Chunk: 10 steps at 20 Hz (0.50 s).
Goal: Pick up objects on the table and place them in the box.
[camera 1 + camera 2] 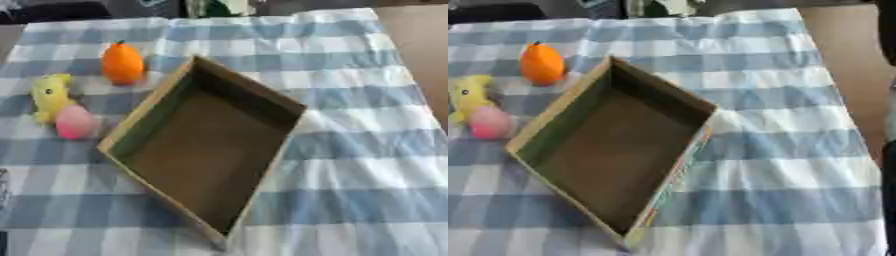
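An open cardboard box (206, 150) lies askew in the middle of the checked cloth, with nothing inside it. Left of the box are three objects. An orange fruit (122, 62) stands near its far corner. A yellow toy (50, 95) lies further left, and a pink ball (75, 121) touches the toy's near end, close to the box's left wall. A grey and dark sliver of my left hand (3, 190) shows at the lower left edge, apart from all objects. A dark and grey strip of my right hand (890, 150) runs along the right edge.
The blue and white checked tablecloth (350, 165) lies on the table. Its right edge (859, 115) borders bare brown table top. Dark shapes stand beyond the far edge. Bare cloth lies right of the box and in front of it.
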Available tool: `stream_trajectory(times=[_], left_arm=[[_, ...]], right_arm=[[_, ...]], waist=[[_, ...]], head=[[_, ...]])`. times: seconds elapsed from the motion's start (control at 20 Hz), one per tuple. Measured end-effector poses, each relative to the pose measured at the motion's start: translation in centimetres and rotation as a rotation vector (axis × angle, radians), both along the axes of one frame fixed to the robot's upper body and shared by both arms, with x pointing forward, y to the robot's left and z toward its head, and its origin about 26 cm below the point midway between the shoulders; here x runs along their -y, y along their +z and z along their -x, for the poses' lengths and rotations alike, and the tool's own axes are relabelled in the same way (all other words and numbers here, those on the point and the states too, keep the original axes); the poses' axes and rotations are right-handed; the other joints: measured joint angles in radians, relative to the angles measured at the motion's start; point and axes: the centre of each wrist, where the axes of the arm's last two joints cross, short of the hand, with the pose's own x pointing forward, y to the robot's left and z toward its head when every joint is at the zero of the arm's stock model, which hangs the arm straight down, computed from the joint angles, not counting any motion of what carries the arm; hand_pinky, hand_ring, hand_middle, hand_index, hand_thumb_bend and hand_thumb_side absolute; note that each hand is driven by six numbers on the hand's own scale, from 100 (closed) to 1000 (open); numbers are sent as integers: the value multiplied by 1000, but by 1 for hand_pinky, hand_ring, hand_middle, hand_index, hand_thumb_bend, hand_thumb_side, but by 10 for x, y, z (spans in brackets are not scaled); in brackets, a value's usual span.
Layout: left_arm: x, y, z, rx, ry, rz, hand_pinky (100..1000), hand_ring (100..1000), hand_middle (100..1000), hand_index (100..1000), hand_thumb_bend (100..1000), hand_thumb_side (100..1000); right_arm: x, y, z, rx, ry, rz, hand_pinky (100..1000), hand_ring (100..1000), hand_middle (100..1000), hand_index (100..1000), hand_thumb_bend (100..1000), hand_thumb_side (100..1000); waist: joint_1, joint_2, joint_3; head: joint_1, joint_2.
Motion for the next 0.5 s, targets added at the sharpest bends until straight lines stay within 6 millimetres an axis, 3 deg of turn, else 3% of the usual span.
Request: stream_trajectory(times=[0.5], left_arm=[[-5,4,0,-4,9,-41,476,628,602,789,100,756]], right_arm=[[0,0,0,1,0,-2,784,650,538,780,100,649]], waist=[[-4,-4,-1]], head=[[-3,6]])
